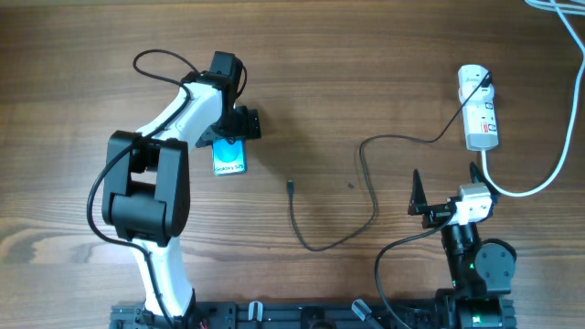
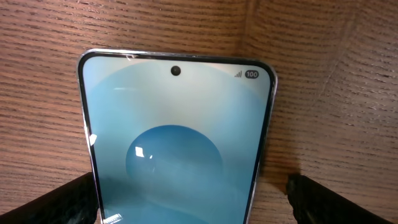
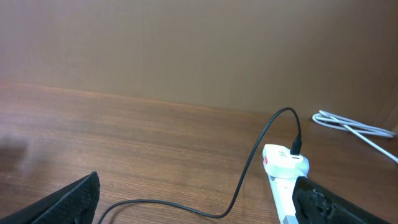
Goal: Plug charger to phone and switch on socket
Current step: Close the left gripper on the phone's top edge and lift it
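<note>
Charger cable [image 1: 402, 139], long, thin and black, is seen seated at one end in the socket [image 1: 477, 108], a white power strip with red marks lying near the far right corner of the desk. From there the cable is traced leftward, then down in a loose loop toward the near edge. Its connector tip [image 1: 290, 186] lies free on the wood around mid-desk, apart from everything else.

The phone [image 1: 230, 157] is found flat on the desk, left of centre and well apart from the connector tip. Its teal and light-blue screen is lit and faces up, and a white text strip is seen at the end toward the near edge.

The left gripper [image 1: 230, 137] is positioned over the phone's far end. Its fingers [image 2: 62, 202] are spread, one on each side of the phone. A gap is visible at one edge; contact at the other cannot be judged.

The right gripper [image 1: 446, 187] is placed near the right near corner, short of the socket, with its jaws wide apart and nothing between them.

A thicker white cord [image 1: 548, 174] is noted running from the socket's near end along the right edge.
</note>
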Available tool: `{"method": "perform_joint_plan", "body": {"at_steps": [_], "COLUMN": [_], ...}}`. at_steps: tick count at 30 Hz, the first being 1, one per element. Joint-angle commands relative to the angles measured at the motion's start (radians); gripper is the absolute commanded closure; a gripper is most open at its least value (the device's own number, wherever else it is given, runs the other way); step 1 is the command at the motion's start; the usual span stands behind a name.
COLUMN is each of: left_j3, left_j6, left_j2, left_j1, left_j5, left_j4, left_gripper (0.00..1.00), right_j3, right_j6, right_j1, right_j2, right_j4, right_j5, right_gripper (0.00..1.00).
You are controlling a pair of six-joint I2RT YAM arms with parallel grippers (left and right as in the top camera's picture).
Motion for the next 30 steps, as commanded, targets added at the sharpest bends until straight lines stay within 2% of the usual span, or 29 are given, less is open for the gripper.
{"method": "perform_joint_plan", "body": {"at_steps": [1, 19, 22, 23, 24, 25, 26, 30], "left_j3": [-0.093, -0.093, -0.093, -0.093, -0.093, -0.093, -0.093, -0.093], "left_j6": [-0.009, -0.002, -0.001, 0.000, 0.016, 0.035, 0.044, 0.013], "left_j2": [0.172, 0.172, 0.172, 0.172, 0.172, 0.172, 0.172, 0.172], "left_j1": [-0.013, -0.014, -0.014, -0.014, -0.014, -0.014, -0.014, -0.011], "left_j5": [0.187, 0.187, 0.187, 0.186, 0.185, 0.182, 0.169, 0.126], "left_j4": [0.041, 0.013, -0.064, -0.105, -0.121, -0.130, -0.134, -0.109], "left_gripper": [0.00, 0.00, 0.03, 0.04, 0.10, 0.19, 0.22, 0.22], "right_j3": [-0.001, -0.001, -0.001, -0.001, -0.001, -0.001, -0.001, -0.001], "right_j6": [-0.005, -0.005, -0.005, -0.005, -0.005, -0.005, -0.005, -0.005], "right_j1": [0.002, 0.002, 0.002, 0.002, 0.002, 0.002, 0.002, 0.002], "right_j2": [-0.007, -0.007, -0.007, -0.007, -0.007, -0.007, -0.007, -0.007], "right_j4": [0.003, 0.003, 0.003, 0.003, 0.003, 0.003, 0.003, 0.003], "right_j5": [0.010, 0.010, 0.010, 0.010, 0.010, 0.010, 0.010, 0.010], "right_gripper": [0.00, 0.00, 0.00, 0.00, 0.00, 0.00, 0.01, 0.00]}}
